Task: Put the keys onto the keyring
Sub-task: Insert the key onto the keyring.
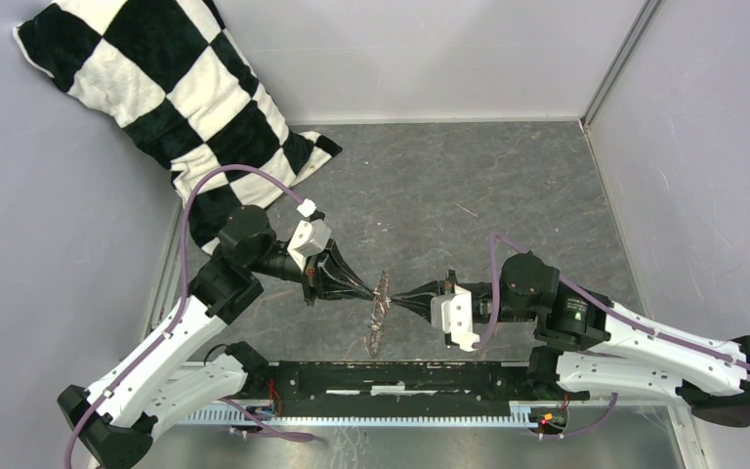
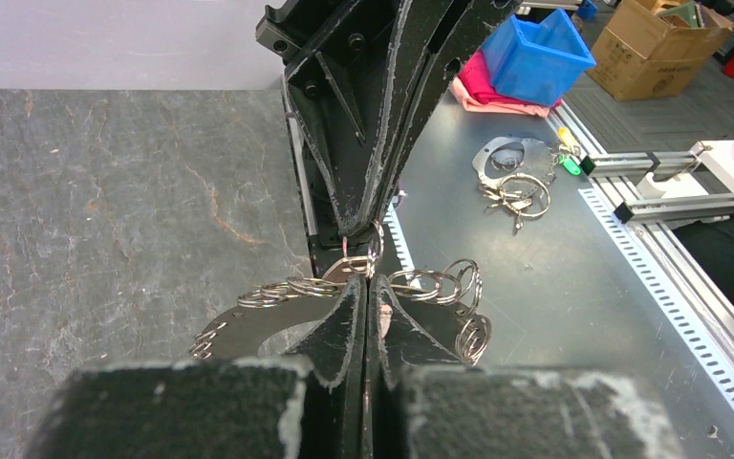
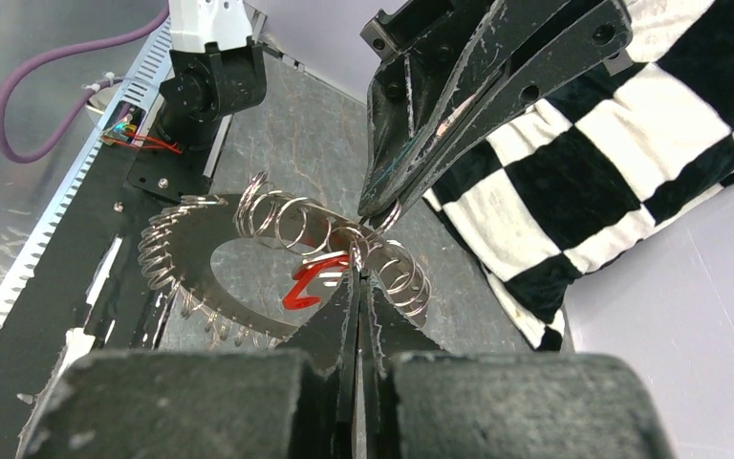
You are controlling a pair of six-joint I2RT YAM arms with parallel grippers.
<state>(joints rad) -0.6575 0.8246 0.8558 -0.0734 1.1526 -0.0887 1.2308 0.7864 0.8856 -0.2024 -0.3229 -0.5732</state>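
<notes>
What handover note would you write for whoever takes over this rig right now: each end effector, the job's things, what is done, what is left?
Left end effector: shut on the keyring, held off the table.
Right end effector: shut on the keyring too, tips meeting the left's beside the red tag.
Key: cannot be made out; possibly hidden in the pinch.
Done: keyring gripped from both sides.
Left: find the key and thread it on.
</notes>
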